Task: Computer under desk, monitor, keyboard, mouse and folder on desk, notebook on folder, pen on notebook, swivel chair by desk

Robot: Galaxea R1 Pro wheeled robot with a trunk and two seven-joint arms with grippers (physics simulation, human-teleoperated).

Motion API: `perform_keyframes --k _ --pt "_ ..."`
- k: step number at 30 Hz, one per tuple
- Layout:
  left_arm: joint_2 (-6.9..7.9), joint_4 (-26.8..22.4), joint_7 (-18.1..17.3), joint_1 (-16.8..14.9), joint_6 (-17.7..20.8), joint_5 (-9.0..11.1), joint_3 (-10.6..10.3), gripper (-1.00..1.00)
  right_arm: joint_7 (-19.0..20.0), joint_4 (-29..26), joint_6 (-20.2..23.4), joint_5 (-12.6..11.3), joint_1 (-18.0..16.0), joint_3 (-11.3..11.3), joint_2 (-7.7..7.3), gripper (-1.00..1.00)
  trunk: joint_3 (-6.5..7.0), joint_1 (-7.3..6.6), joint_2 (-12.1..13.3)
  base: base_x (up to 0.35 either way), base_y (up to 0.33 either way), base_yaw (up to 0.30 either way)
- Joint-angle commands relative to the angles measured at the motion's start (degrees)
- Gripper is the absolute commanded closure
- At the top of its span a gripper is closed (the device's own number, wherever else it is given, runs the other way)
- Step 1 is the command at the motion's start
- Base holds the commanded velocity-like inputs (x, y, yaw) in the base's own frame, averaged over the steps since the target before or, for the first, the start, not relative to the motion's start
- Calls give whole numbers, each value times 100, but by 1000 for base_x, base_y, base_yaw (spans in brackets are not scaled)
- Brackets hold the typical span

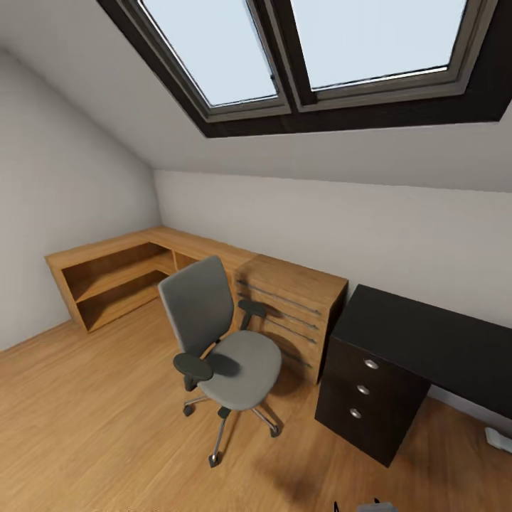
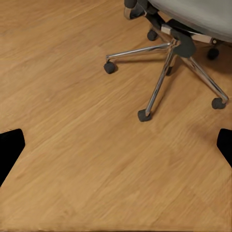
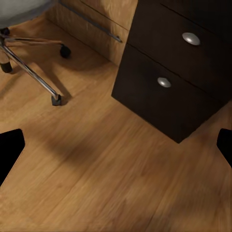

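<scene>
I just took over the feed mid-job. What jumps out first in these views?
The grey swivel chair stands mid-floor, its seat bare, in front of the oak drawer unit. Right of that sits a black desk with three round-knobbed drawers. A big skylight spans the sloped ceiling above.

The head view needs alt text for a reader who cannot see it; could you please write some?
A grey swivel chair stands on an oak floor, its seat bare, before an oak drawer unit and a black desk, beneath a skylight.
</scene>
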Motion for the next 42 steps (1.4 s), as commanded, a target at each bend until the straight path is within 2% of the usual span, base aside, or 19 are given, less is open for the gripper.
perform_keyframes --k 1,42 --pt "-10 -8 24 -2 -8 32 -43 -100 -35 13 -6 -19 -7 49 4 -100 -13 1 -7 -2 1 262" --pt "-43 -8 41 -2 -5 32 -42 -100 -30 -3 2 -24 -6 46 4 -100 -173 1 -7 0 0 259"
